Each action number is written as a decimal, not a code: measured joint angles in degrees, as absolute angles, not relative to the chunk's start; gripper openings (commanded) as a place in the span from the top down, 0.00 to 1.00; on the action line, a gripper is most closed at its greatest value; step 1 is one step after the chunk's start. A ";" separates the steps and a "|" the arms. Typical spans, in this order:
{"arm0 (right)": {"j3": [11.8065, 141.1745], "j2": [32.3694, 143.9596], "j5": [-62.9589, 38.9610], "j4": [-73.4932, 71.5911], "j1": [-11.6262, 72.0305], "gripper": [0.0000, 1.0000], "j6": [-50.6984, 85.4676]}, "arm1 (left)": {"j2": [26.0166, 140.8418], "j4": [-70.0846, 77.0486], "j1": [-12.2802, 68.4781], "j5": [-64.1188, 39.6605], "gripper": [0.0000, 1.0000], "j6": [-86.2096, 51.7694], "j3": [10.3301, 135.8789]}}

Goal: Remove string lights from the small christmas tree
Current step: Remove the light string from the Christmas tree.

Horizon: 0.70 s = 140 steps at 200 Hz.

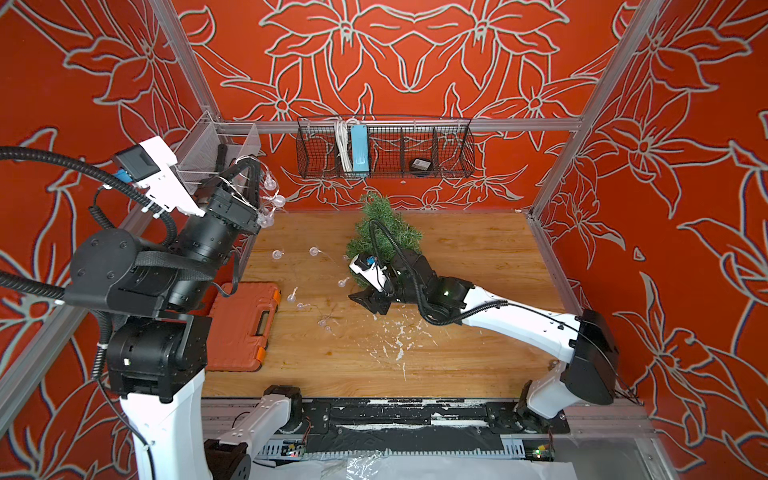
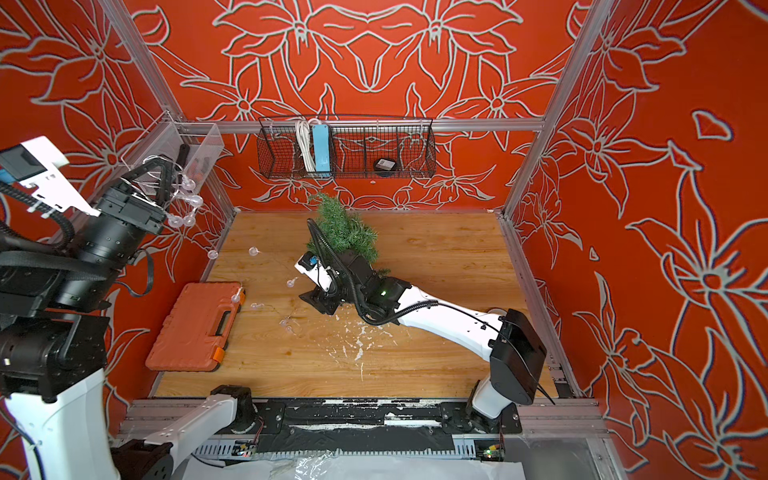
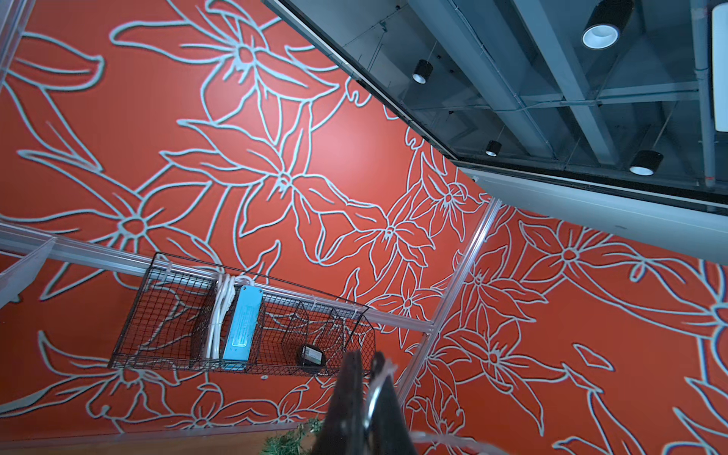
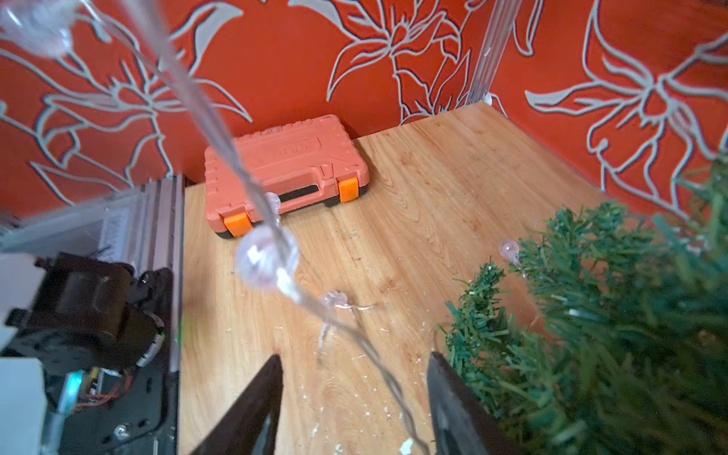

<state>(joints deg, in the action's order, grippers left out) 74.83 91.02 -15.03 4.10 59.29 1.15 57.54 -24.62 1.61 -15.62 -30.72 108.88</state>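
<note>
Mid-unwinding: the raised left gripper (image 3: 366, 362) pinches the string lights (image 1: 279, 201) trailing across the bench (image 1: 457, 353) to the tree (image 1: 380, 230), where the half-open right gripper (image 4: 354, 360) likely must steady it next.

Bright even light, soft shadows, edge distortion; string lights (image 4: 266, 260) blurry in the right wrist view.
</note>
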 measured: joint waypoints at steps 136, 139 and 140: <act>62.02 60.95 -4.78 7.81 59.29 1.00 2.85 | 59.99 -21.34 1.61 -20.12 1.00 -33.65 106.34; 62.15 59.99 -4.21 8.14 59.27 1.00 2.68 | 60.14 -21.19 1.61 -20.29 1.00 -33.76 106.24; 62.17 59.81 -3.95 8.16 59.27 1.00 2.68 | 60.18 -21.15 1.61 -20.36 1.00 -33.80 106.19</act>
<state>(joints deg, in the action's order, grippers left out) 62.17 59.81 -3.95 8.16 59.27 2.68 60.18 -21.15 1.61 -20.36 -33.80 106.19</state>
